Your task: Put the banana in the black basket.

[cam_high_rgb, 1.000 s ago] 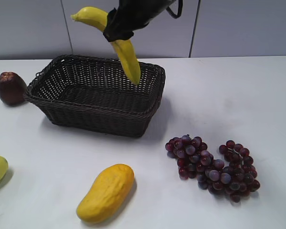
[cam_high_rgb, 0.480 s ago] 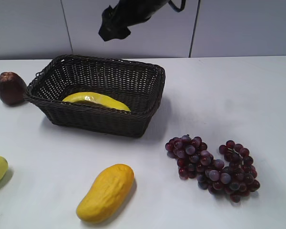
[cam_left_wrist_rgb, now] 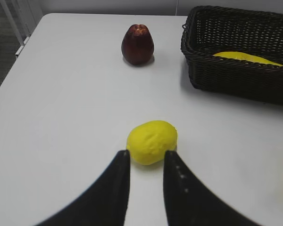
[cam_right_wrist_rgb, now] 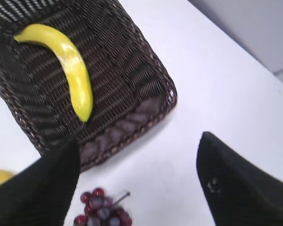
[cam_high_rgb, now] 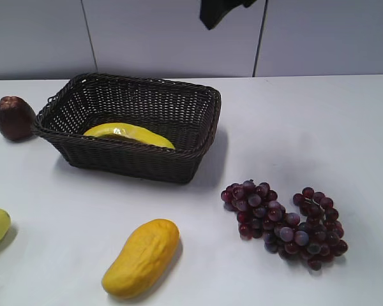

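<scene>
Banana (cam_right_wrist_rgb: 70, 66) lay inside basket (cam_right_wrist_rgb: 146, 89); right gripper (cam_right_wrist_rgb: 137, 188) spread empty above; left gripper (cam_left_wrist_rgb: 146, 162) narrowly parted. Task seemingly finished; only withdrawal left.

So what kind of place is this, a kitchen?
More likely a robot test bench: a bare white table against plain grey wall panels, with fruit such as grapes laid out around a black basket.

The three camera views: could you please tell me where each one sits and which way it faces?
Exterior view: in front of the table, slanting down at the black basket; only the right gripper shows, at the top edge.
Left wrist view: low over the table, behind the open left gripper, facing a yellow-green fruit.
Right wrist view: high up, looking down between open fingers.
All three share the banana.
</scene>
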